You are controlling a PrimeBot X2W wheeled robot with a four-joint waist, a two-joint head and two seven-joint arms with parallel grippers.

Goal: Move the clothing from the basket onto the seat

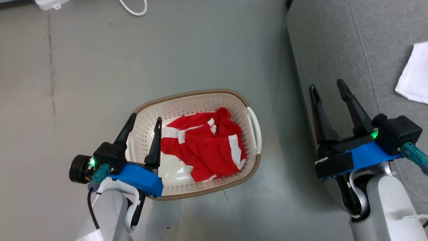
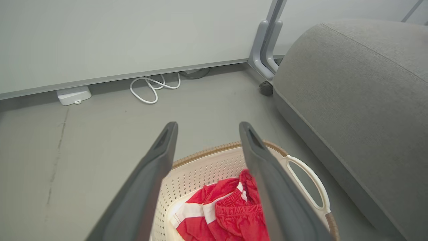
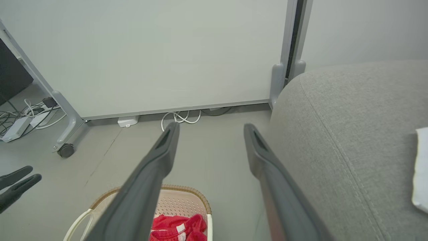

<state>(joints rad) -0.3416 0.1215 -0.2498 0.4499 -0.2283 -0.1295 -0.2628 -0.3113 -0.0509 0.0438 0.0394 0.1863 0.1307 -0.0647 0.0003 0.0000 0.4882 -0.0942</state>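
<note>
Lower left of the head view: left gripper [image 1: 146, 117], two dark fingers spread wide, holding nothing. Hangs over the left rim of the basket [image 1: 200, 92], straddling it as seen from above, with the inner finger just beside the left edge of the clothing [image 1: 204, 147]. Appears to be above the fabric, not touching it.

Lower right: right gripper [image 1: 326, 84], likewise wide open and empty, poised over the near edge of the seat [image 1: 334, 40], well apart from the basket.

Centre of the frame: cream perforated basket with a brown rim, standing on the grey floor [image 1: 100, 67] near the seat. Inside, a crumpled heap of red clothing with white stripes, lying across the middle and right of the basket bottom. In the left wrist view, sits low in the frame, between the open fingers and partly behind the right one.

Right side and upper right: grey seat with a visible seam, carrying a white cloth [image 1: 413, 73] at the right edge. Bears that cloth alone on the part in view.

Looks barely begun as far as the red heap goes: nothing gripped, with grasp, lift, carry to the right and release all yet to do.

Top edge: white cable [image 1: 133, 10] on the floor.
</note>
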